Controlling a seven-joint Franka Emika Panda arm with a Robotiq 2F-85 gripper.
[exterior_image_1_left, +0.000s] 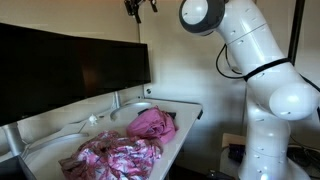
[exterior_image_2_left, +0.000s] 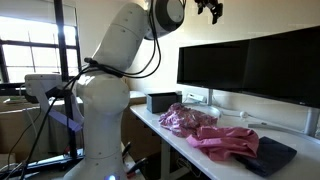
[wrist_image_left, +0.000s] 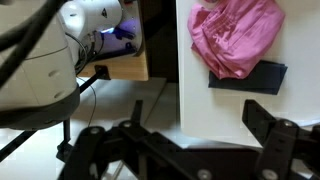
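My gripper is raised high above the table, near the top of both exterior views (exterior_image_1_left: 140, 8) (exterior_image_2_left: 210, 10). In the wrist view its two fingers (wrist_image_left: 205, 140) stand wide apart with nothing between them. Far below lies a pink cloth (wrist_image_left: 235, 35) (exterior_image_1_left: 150, 122) (exterior_image_2_left: 225, 140), crumpled and partly resting on a dark flat cloth (wrist_image_left: 250, 78) (exterior_image_2_left: 270, 155). A floral patterned cloth (exterior_image_1_left: 115, 155) (exterior_image_2_left: 185, 118) lies bunched beside the pink one. The gripper touches none of them.
The white table (wrist_image_left: 200, 105) (exterior_image_1_left: 190, 125) carries the cloths. Large dark monitors (exterior_image_1_left: 70, 65) (exterior_image_2_left: 250, 65) stand along its back edge. A black box (exterior_image_2_left: 160, 102) sits at one table end. The robot's base (wrist_image_left: 109, 11) and a wooden cabinet (wrist_image_left: 125, 68) are beside the table.
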